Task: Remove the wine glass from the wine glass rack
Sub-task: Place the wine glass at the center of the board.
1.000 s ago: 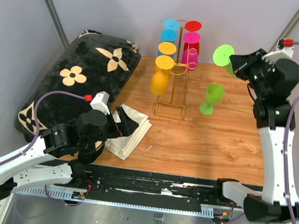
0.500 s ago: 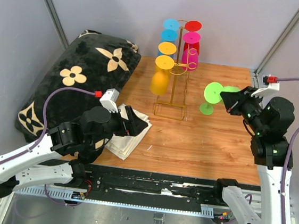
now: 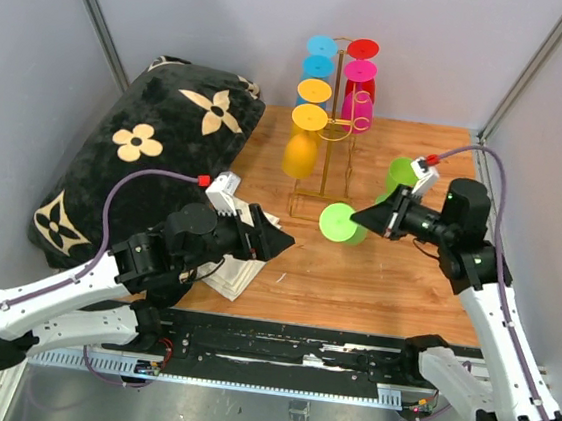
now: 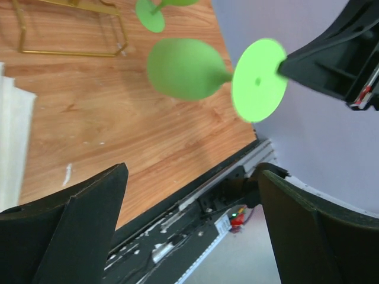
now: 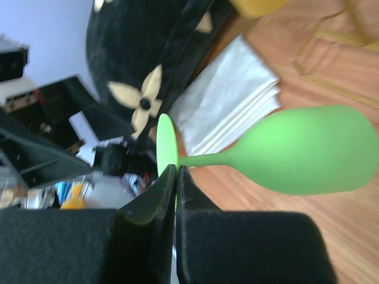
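Jaws of my right gripper [image 5: 176, 177] are pressed tight on the round foot of the green wine glass [image 5: 308, 151]. The glass hangs upside down above the wooden table [image 3: 395, 273], off the gold rack [image 3: 327, 165] and in front of it. My left gripper [image 4: 192, 171] is spread wide, holds nothing, and points at the glass. A second green glass [image 3: 402, 171] stands on the table behind.

Wood-grain tabletop [image 3: 405, 274]; black pillow [image 3: 156, 157] with beige flower print along the tabletop's left edge, overlapping its far-left corner; stack of folded white cloths [image 3: 226, 273] on the tabletop near its front-left corner, partly hidden; black rail [image 3: 277, 346] running along the tabletop's near edge; grey walls [image 3: 181, 9] behind and on both sides of the tabletop
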You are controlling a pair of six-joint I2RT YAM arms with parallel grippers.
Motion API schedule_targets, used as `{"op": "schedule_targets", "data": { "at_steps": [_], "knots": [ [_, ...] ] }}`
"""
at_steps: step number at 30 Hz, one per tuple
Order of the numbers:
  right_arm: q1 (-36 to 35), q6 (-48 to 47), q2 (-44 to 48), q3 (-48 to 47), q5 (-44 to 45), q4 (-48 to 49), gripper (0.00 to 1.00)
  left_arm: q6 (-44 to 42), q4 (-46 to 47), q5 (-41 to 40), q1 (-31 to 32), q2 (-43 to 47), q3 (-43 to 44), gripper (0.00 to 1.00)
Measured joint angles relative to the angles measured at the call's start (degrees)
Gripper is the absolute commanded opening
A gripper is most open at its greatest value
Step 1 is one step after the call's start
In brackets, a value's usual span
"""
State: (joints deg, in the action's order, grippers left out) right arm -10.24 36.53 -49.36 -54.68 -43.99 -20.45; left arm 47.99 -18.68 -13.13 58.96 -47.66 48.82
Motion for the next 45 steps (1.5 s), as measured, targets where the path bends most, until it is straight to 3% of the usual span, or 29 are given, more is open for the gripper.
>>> {"op": "schedule_targets", "data": {
  "at_steps": [6, 15, 23, 31, 45],
  "knots": [
    [-11.2, -4.3, -2.1, -1.0, 0.0, -2.2, 0.01, 5.2, 13.8, 5.6, 0.0, -0.1, -8.5, 0.96],
    [-18.0, -2.9, -3.1, 4.3, 0.5, 3.3, 0.01, 7.9, 21.5, 11.3, 0.0, -1.4, -9.6, 0.95],
    [-18.7, -1.2, -3.3, 4.9, 0.5, 7.4, 0.01, 8.0, 22.0, 13.7, 0.0, -4.7, -9.6, 0.85],
    [-18.7, -0.1, -3.4, 4.9, 0.5, 10.5, 0.01, 7.9, 22.1, 15.5, 0.0, -5.4, -9.5, 0.62],
    [-18.7, 4.7, -3.8, 7.3, -4.7, 19.0, 0.01, 7.9, 25.5, 16.5, 0.0, -5.1, -9.3, 0.55]
  ]
}}
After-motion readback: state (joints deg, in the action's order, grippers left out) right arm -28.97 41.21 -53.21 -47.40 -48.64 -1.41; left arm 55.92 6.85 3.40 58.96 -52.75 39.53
